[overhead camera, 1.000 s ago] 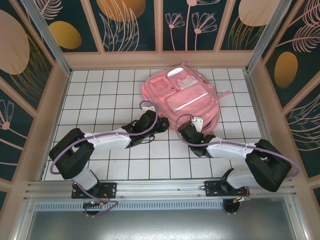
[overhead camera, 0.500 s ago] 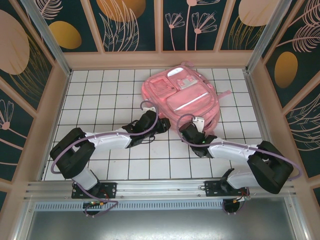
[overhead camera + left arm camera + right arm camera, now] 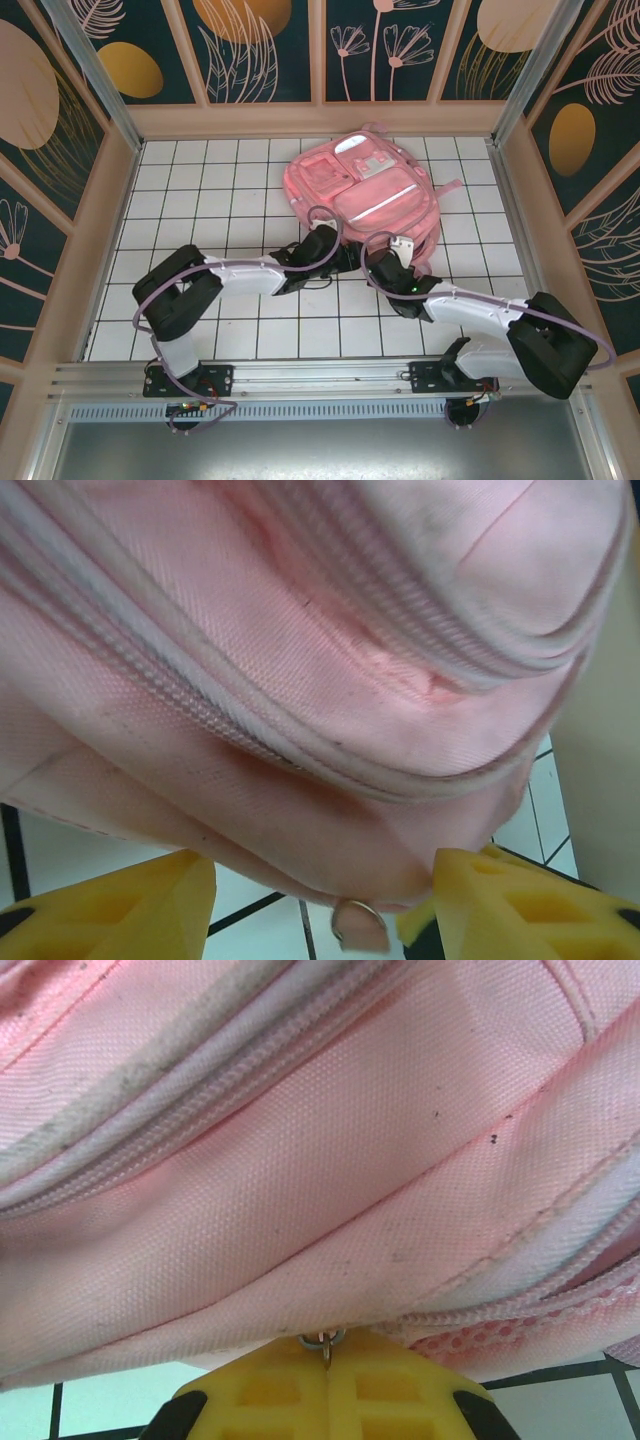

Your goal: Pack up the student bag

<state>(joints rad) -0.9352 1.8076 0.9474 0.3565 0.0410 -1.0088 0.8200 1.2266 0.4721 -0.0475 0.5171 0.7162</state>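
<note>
Two arms (image 3: 240, 272) reach across the white-tiled bench (image 3: 200, 190) to the near edge of the student bag (image 3: 365, 190). The bag lies flat with its front pockets up, toward the far edge of the bench and right of its middle, with one strap (image 3: 448, 188) trailing toward the right edge. The left gripper (image 3: 325, 865) stands open, its yellow fingers (image 3: 120, 905) well apart on either side of the bag's lowest bulge and gripping nothing; a zip-pull ring (image 3: 357, 920) hangs from the fabric between them. The right gripper (image 3: 328, 1365) is closed tight beneath the bag's seam, with a small metal ring (image 3: 323, 1339) pinched at the top of the line where its two fingers meet.
</note>
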